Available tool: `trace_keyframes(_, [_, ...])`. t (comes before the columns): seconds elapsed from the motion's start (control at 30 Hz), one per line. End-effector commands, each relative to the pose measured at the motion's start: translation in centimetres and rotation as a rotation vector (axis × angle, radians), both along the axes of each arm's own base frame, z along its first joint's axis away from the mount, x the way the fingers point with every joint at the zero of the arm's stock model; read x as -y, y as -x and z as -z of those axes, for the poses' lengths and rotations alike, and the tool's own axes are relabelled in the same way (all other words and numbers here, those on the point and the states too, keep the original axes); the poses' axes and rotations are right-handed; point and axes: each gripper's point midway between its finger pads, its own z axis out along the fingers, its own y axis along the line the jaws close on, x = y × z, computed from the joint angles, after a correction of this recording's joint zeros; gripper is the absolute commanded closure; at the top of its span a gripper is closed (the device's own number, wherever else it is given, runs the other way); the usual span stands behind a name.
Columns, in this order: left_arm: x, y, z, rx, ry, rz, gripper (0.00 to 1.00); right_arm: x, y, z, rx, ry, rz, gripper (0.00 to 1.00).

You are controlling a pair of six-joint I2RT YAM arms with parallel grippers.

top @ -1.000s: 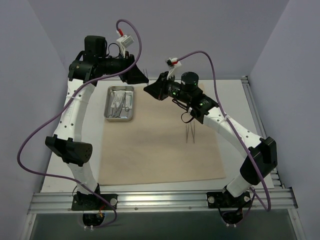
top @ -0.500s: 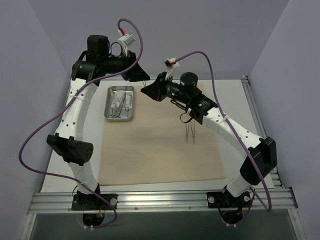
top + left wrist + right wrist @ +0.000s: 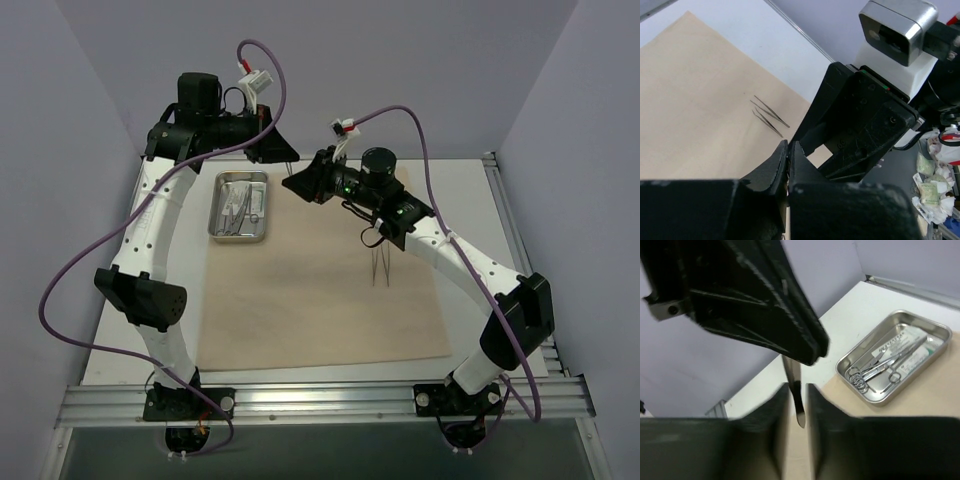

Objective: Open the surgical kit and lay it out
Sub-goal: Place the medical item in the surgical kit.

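Left gripper: jaws closed to a hairline slit. The right wrist view shows a thin steel instrument coming out from under its tip and hanging down, so it has hold of that instrument by the upper end.

Right gripper: jaws a narrow gap apart, with the lower part of the same instrument between them. Whether either pad presses on the steel cannot be told.

Position: both grippers meet in mid-air above the far edge of the cloth wrap, which lies flat on the surface.

Other kit items:
- Steel tray sits at the far left corner of the cloth. It contains the scissor-handled instruments and a printed packet.
- Tweezers lie on the cloth right of centre, well apart from the tray.

Assessment: the step in hand appears to be a hand-over of the instrument between the arms. Most of the kit is not yet laid out.

Recommendations:
- Neither arm should travel until the right jaws stand clear of the steel on both sides. Otherwise the strip may twist or be pulled out of the left pinch.
- The right arm should back off along the line of the instrument, not across it.
- The left grip is at one end only, so the instrument should be carried slowly and lowered flat on bare cloth, near the tweezers but not touching them.
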Motion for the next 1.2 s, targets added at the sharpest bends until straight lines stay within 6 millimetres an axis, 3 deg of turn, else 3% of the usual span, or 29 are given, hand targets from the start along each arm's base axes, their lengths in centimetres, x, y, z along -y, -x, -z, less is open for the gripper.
trace_keyframes(0.0, [-0.4, -1.3, -0.4, 0.052, -0.020, -0.070, 0.98, 2.2, -2.1, -1.3, -0.011, 0.005, 0.159, 0.67])
trace_keyframes(0.1, [-1.4, -3.1, 0.9, 0.009, -0.068, -0.210, 0.98, 3.0, -2.3, -1.5, 0.005, 0.065, 0.238, 0.55])
trace_keyframes(0.27, [-2.3, -4.6, 3.4, -0.071, -0.118, -0.337, 0.98, 3.8, -2.8, -2.4, 0.041, 0.100, 0.356, 0.53])
trace_keyframes(0.4, [-2.3, -4.9, 4.5, -0.097, -0.137, -0.365, 0.98, 2.9, -3.0, -2.0, 0.032, 0.127, 0.352, 0.55])
trace_keyframes(0.67, [-2.1, -5.0, 4.2, -0.098, -0.126, -0.368, 0.98, 0.5, -3.5, -0.5, 0.003, 0.175, 0.307, 0.59])
trace_keyframes(1.17, [-1.8, -5.0, 4.7, -0.124, -0.116, -0.358, 0.98, -0.8, -4.6, 1.1, -0.027, 0.202, 0.293, 0.73])
